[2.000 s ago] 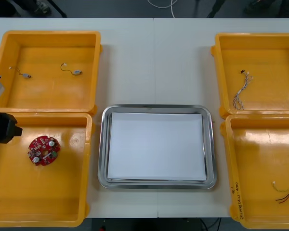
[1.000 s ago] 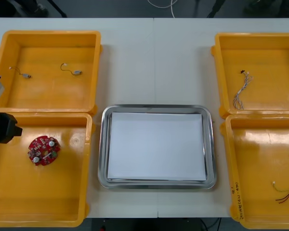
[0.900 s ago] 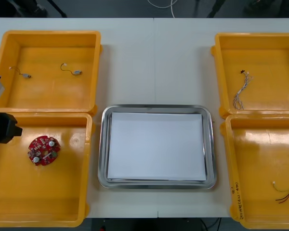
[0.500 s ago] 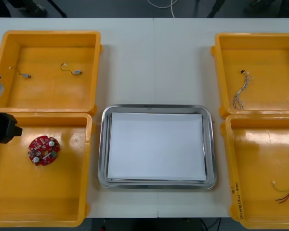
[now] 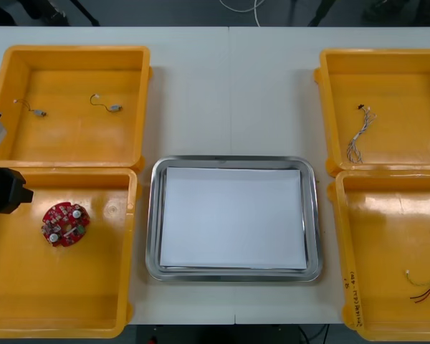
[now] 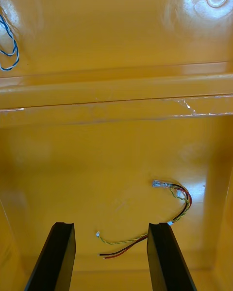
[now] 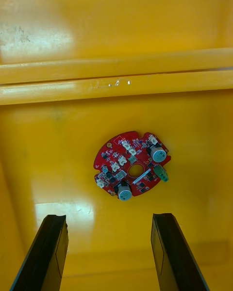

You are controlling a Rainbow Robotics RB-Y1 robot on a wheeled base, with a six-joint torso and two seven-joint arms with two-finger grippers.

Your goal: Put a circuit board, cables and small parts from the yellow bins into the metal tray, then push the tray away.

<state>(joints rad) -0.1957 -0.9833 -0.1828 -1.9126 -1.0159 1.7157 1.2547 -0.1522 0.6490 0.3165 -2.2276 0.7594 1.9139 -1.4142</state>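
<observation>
Starting with the left gripper (image 7: 108, 218): its two black fingers (image 7: 52, 252) stood wide apart with nothing between them, over the floor of the near-left yellow plastic bin (image 7: 53, 140). Just past the fingertips, roughly centred on the gap and not touching either finger, lay the round red circuit board (image 7: 132, 164), flat on the bin floor with its little white and grey components facing up.

Same deal on the other side. The right gripper (image 6: 110, 225) was spread a little less wide and held nothing, hanging over the near-right yellow plastic bin (image 6: 73, 165). The thin red and yellow cable (image 6: 186, 207) was curled on the floor there, one loose end reaching in between the fingers and the rest looping out beyond one fingertip. Past the bin's wall, the twisted blue and white cable (image 6: 9, 48) sat in the far-right yellow plastic bin (image 5: 322, 107).

From the front camera, both arms were out at the table's side edges. The shiny rectangular metal tray (image 5: 152, 215) sat between the bins, white inside, with nothing in it yet. The far-left yellow plastic bin (image 5: 142, 107) held two small metal parts (image 5: 113, 107) on short leads, well apart from each other.
</observation>
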